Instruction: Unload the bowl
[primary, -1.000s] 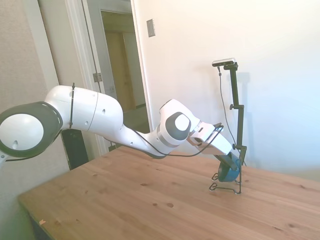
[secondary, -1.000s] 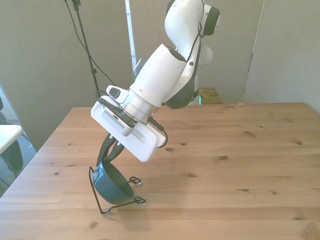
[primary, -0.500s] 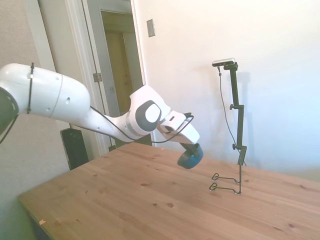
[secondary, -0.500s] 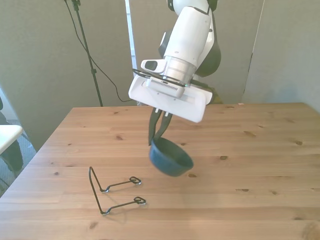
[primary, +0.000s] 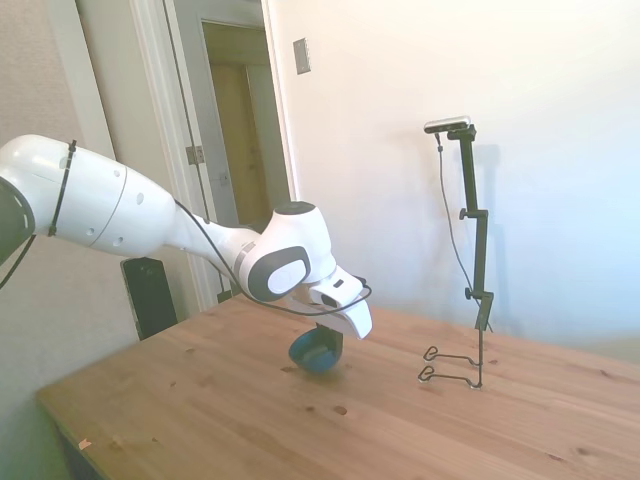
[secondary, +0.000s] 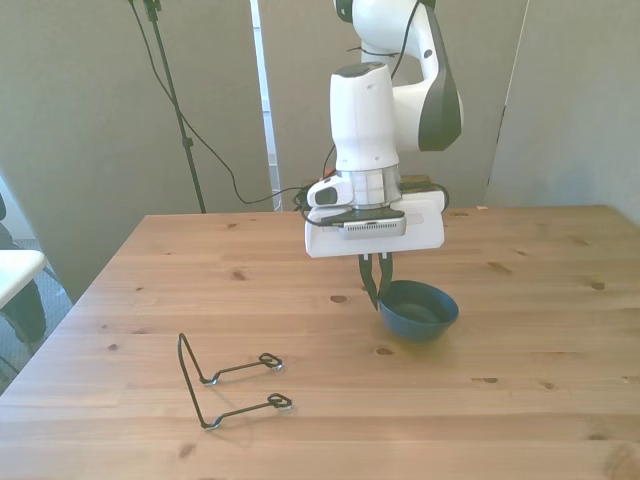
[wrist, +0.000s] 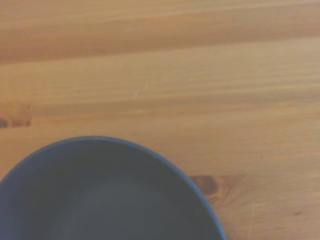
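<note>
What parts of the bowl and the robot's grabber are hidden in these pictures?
- Side view: the gripper's fingers hide a small part of the bowl.
- Front view: the bowl rim where the fingers pinch is too small to see clearly.
- Wrist view: the bowl is blurred and cut off by the picture's edge.

The gripper (secondary: 376, 291) pinches the rim of the tilted bowl (secondary: 418, 310) just above the table (secondary: 520, 340), the wire rack (secondary: 226, 381) well apart toward the front view's left.

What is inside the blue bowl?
Nothing shows inside the bowl; the wrist view shows only its smooth blue inside. The gripper pinches the bowl's rim, covering a small bit there.
</note>
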